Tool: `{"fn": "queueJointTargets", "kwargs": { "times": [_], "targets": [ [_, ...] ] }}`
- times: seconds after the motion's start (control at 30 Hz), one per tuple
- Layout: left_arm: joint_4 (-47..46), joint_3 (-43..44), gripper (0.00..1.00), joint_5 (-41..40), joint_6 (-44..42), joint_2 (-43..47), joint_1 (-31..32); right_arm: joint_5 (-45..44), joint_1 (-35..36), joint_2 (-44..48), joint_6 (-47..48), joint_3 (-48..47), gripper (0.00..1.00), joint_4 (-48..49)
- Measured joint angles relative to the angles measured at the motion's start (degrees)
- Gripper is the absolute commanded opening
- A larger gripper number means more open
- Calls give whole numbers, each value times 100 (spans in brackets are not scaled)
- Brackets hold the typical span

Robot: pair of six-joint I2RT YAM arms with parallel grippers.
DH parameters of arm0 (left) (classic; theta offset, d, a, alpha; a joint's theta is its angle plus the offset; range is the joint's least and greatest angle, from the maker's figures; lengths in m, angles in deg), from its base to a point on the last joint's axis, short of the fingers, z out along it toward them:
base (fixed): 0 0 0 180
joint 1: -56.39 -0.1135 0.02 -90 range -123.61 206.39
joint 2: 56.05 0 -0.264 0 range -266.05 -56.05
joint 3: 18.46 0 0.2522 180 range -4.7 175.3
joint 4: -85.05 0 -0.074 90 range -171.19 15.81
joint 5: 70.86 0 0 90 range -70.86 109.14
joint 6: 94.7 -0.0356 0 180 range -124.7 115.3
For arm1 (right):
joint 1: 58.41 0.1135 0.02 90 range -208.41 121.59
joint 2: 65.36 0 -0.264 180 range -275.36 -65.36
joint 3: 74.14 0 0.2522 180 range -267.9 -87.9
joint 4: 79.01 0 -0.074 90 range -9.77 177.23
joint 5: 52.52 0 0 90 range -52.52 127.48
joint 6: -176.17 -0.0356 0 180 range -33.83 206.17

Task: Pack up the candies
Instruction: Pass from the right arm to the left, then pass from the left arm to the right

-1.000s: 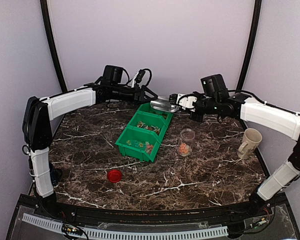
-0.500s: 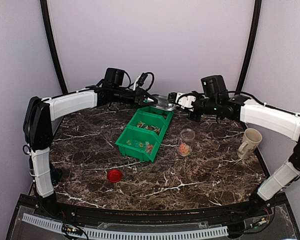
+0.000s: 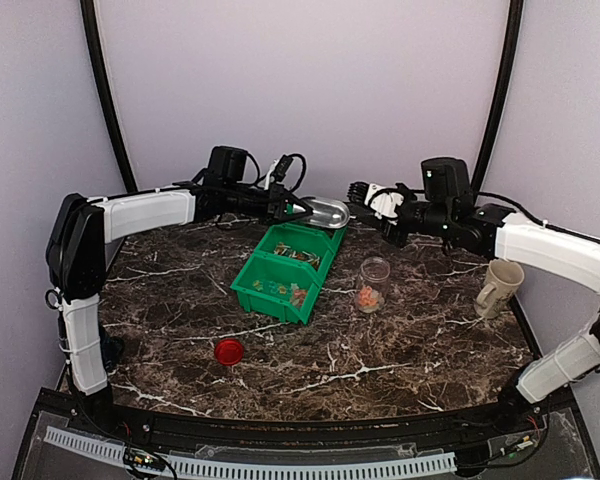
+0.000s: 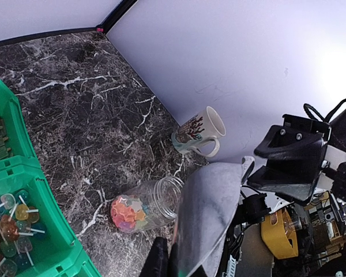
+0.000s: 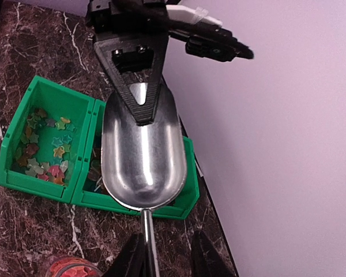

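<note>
- Overhead view: the metal scoop (image 3: 327, 212) had just changed arms. The left claw (image 3: 300, 208) had closed on it and held it above the far end of the green bin (image 3: 265, 304). The right claw (image 3: 363, 190), which carried it a second earlier, was opening to let go, with the handle still between its fingers (so the left arm looked set to do the scooping).
- Same view: a lidless jar (image 3: 373, 283) stood upright just right of the bin, with a small heap of orange candies (image 3: 366, 298) at its bottom. More lay in both bin compartments. A red lid (image 3: 229, 350) lay well apart near the front, and a mug (image 3: 500, 285) stood at the far right.
- Left wrist view: the scoop's grey underside filled the lower middle. Beyond it were the jar with its bright candies and a bin compartment of round sweets on sticks.
- Right wrist view: the scoop's bowl was shiny and empty, with the left claw's black fingers clamped on its far end. The thin handle ran between the right claw's fingers, which stood parted and did not squeeze it. Star-shaped candies lay in the left compartment.
</note>
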Motion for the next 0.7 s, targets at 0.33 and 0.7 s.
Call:
{"fn": "queueJointTargets", "kwargs": {
  "times": [0.33,0.7],
  "targets": [
    [-638,-466,0,216,352,0,-107,533,-273,177,-280,151,40,601],
    [-929,-466,0,385,546,2,-107,1034,-293,63,-111,142,40,334]
  ]
}}
